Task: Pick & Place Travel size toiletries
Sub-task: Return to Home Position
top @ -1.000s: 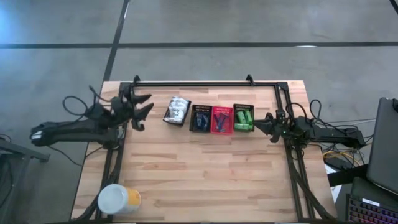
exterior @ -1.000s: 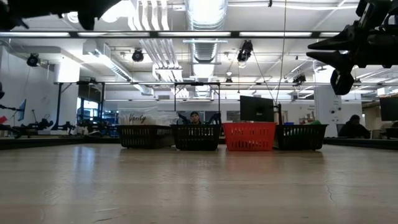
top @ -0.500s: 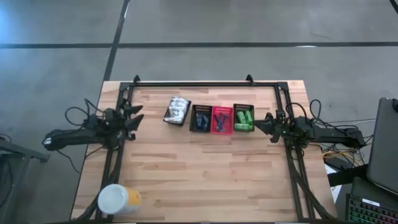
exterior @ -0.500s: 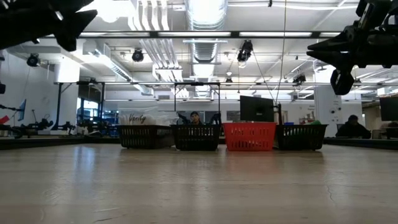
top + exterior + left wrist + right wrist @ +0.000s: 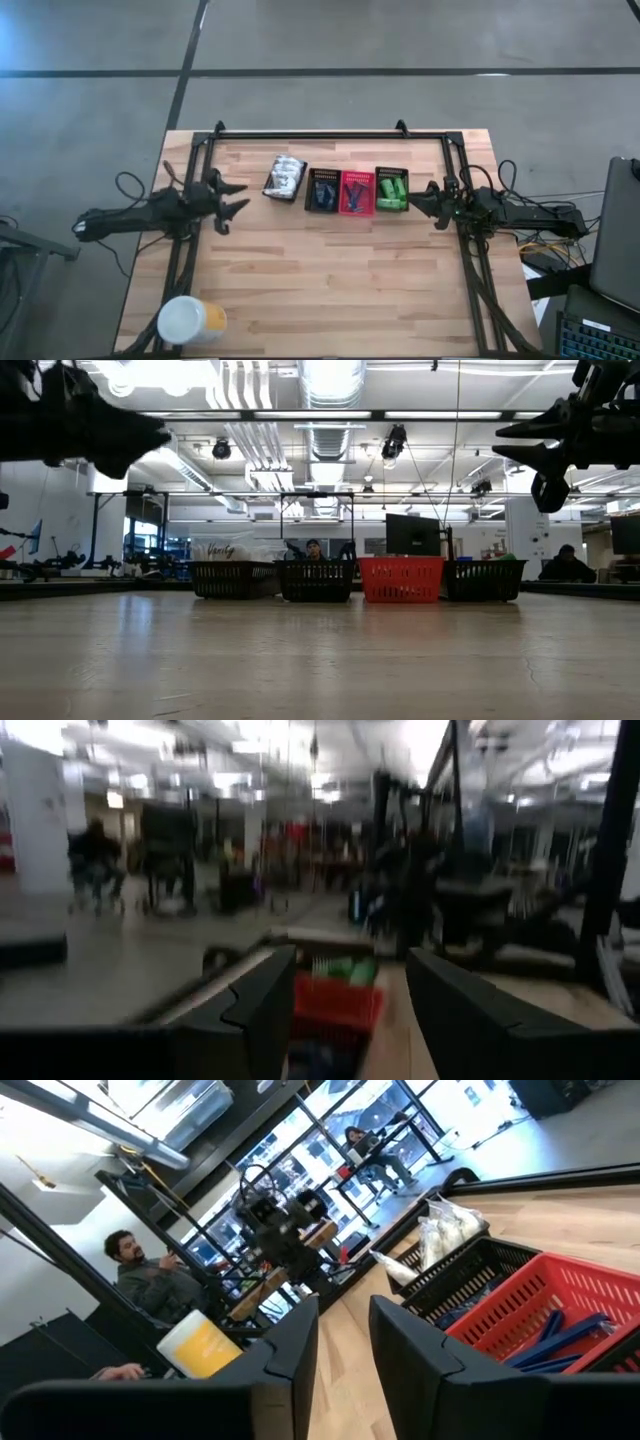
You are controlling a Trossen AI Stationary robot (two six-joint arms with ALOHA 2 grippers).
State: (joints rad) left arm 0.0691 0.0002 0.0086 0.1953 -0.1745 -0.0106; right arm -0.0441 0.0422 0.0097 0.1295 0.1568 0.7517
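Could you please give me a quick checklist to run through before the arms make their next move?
1. Left gripper open, empty: ok.
2. Right gripper open, empty: ok.
3. Both grippers apart from the baskets: ok.
4. White packets and green bottles inside baskets: ok.
5. No stray packets or bottles on the table: ok.
6. Yellow container far from both grippers: ok.

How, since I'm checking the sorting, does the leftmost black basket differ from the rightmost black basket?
Contents: the leftmost black basket holds white packets, while the rightmost black basket holds green bottles. Pose: seen from above, the leftmost sits skewed to the row, and the rightmost sits square beside the red basket. Fill: in the low view the packets rise above the leftmost's rim, and little shows above the rightmost's. Both are dark mesh and stand in one row.
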